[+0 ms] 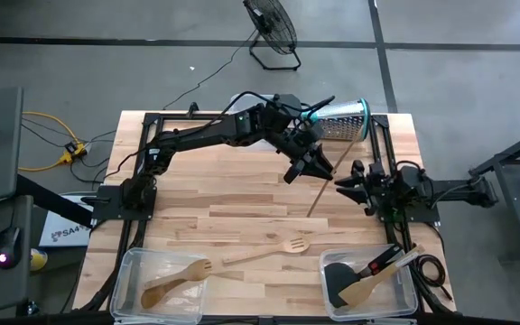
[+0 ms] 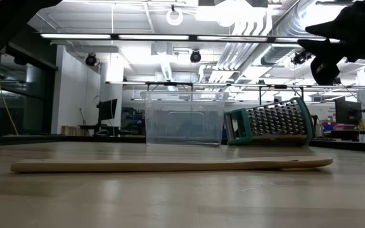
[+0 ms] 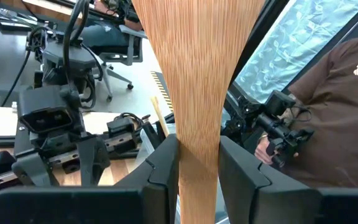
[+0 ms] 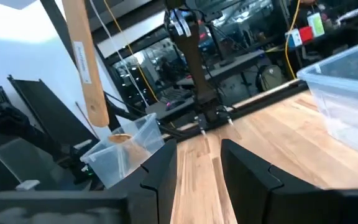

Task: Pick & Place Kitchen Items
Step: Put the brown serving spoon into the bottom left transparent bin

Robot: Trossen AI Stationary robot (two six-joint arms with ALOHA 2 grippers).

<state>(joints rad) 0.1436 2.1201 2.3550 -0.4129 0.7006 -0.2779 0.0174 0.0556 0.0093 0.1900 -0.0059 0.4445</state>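
Little lettering legible around the robot table

A white sheet (image 1: 61,235) on the floor left of the table carries dark print beginning "SA", the rest cut off. A person's brown shirt (image 3: 328,118) bears pale letters, seemingly "tec", running out of view. A label on a wooden handle (image 4: 83,62) is unreadable.

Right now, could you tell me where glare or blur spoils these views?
Low view: ceiling lights blow out the top and the near table is soft. Left wrist view: the wooden utensil clamped in the left gripper fills only the middle of the frame. Right wrist view: a white window glares at one corner.
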